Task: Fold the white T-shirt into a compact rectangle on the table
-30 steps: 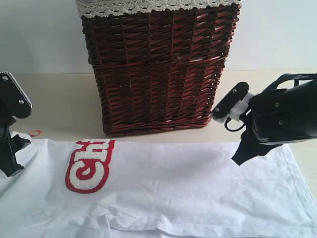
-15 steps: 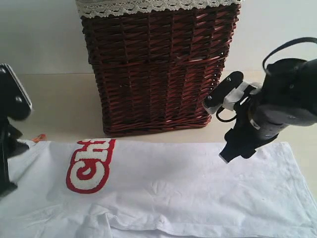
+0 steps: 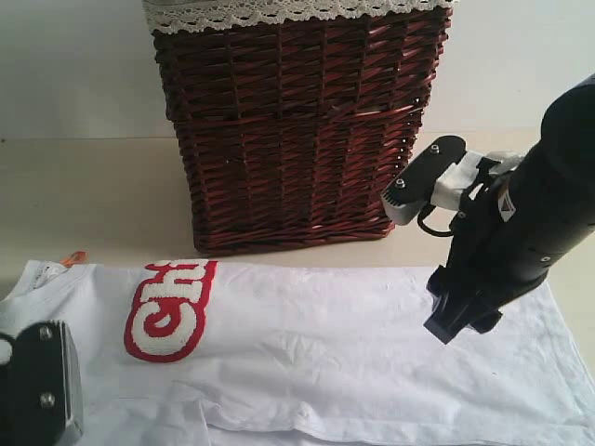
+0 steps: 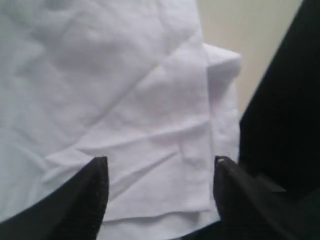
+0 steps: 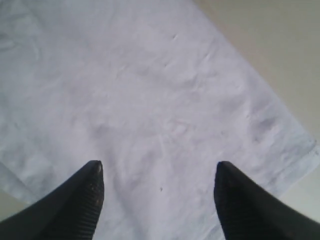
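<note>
Fabric fills both my wrist feeds. The white T-shirt lies spread flat on the table, just in front of the wicker basket and reaching past the basket's width on both sides. Its red-outlined lettering sits in front of the basket's left front corner. The small orange neck tag pokes out further left of that corner. A folded edge runs across the cloth on the side away from the basket.

My right gripper hangs over the shirt in front of the basket's right corner. Its fingers are wide apart with only smooth cloth showing between them, and nothing is pinched. My left gripper is out past the basket's left side, over a doubled corner of the shirt, its fingers likewise spread and empty. The right gripper's tips don't touch the cloth; I can't tell from the left wrist feed whether the left gripper's tips do.
</note>
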